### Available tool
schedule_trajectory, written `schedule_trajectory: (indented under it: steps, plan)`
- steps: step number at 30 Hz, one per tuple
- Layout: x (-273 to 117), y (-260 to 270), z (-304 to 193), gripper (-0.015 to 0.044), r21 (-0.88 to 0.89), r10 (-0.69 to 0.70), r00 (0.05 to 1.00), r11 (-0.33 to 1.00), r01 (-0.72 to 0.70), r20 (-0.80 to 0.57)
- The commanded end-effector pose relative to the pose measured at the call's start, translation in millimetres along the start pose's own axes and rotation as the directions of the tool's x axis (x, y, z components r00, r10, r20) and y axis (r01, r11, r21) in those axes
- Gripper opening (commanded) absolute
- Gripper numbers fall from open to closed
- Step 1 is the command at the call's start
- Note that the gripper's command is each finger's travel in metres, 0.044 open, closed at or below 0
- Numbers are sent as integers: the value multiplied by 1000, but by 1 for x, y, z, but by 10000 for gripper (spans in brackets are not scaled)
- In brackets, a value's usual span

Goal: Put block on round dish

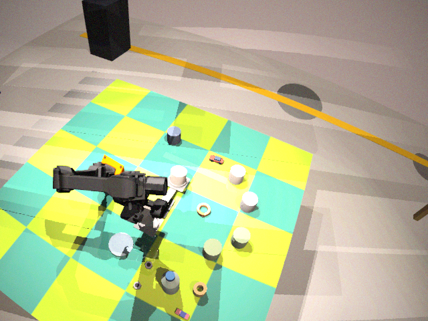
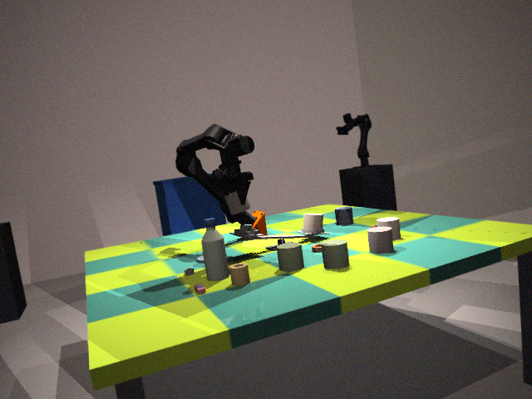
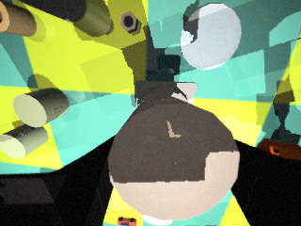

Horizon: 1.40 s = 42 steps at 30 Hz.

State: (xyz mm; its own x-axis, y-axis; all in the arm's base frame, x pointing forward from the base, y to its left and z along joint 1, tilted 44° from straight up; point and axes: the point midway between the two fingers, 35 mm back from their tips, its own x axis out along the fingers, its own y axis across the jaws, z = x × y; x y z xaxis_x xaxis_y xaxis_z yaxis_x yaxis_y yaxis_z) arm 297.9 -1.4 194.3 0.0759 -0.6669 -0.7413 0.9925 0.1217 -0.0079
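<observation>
My gripper (image 1: 146, 212) (image 2: 238, 199) (image 3: 165, 135) is shut on one cup (image 2: 237, 204) (image 3: 174, 165), slightly tilted and held above the near end of the balance (image 1: 169, 195) (image 2: 274, 236). Shadow covers much of the cup in the wrist view. The other cup (image 1: 178, 175) (image 2: 312, 223) stands upright on the far end. The round dish (image 1: 119, 243) (image 2: 200, 259) (image 3: 216, 38) lies on the table beside the near end; no cup is above it. The end below the held cup is mostly covered, and I cannot make out a block there.
A bottle (image 1: 170, 283) (image 2: 215, 255) stands beyond the near end, with nuts (image 1: 148, 265) (image 1: 137, 285) between it and the dish. Several pale cylinders (image 1: 212, 249) (image 1: 241, 237) (image 1: 249, 201) stand to the right. An orange bracket (image 1: 113, 164) (image 2: 258, 221) is near the arm.
</observation>
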Motion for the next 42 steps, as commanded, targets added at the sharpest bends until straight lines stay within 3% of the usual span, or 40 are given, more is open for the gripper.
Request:
schedule_trajectory:
  steps: [1,9,15,29,42]
  plan:
    - [0,0,0,0,-1,1,1000,1000,-1,0]
    - [0,0,1,0,-2,1,1000,1000,-1,-1]
    - [14,-22,36,0,-13,-6,1000,1000,6,-23]
    - [51,-109,107,0,24,-54,998,998,54,-19]
    - [67,-185,129,0,55,-111,994,992,110,22]
